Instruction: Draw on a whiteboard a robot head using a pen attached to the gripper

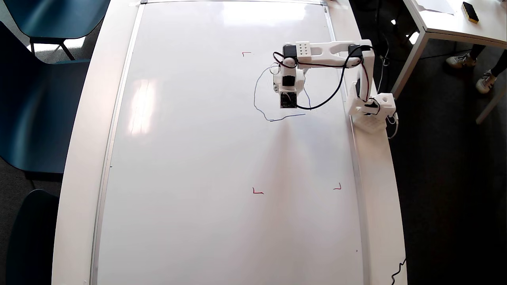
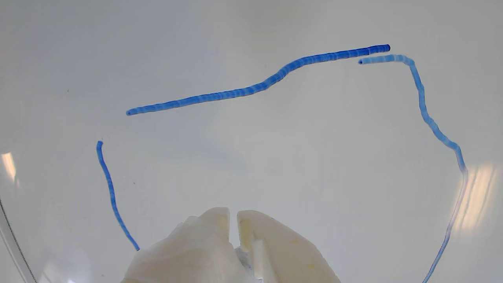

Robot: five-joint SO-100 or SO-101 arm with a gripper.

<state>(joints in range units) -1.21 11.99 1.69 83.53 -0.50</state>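
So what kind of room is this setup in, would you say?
Probably an office or classroom-style workspace. A big whiteboard lies flat on a white table, dark blue chairs stand beside it, and a second white desk stands on dark carpet, where someone's sneakers show.

You see a glossy, smooth whiteboard (image 1: 206, 158) mirroring window glare, edged by a thin silvery metal-looking frame (image 1: 107, 158). At the bottom of the wrist view, your gripper (image 2: 233, 214) looks like matt, slightly yellowed white plastic with faint ridges.
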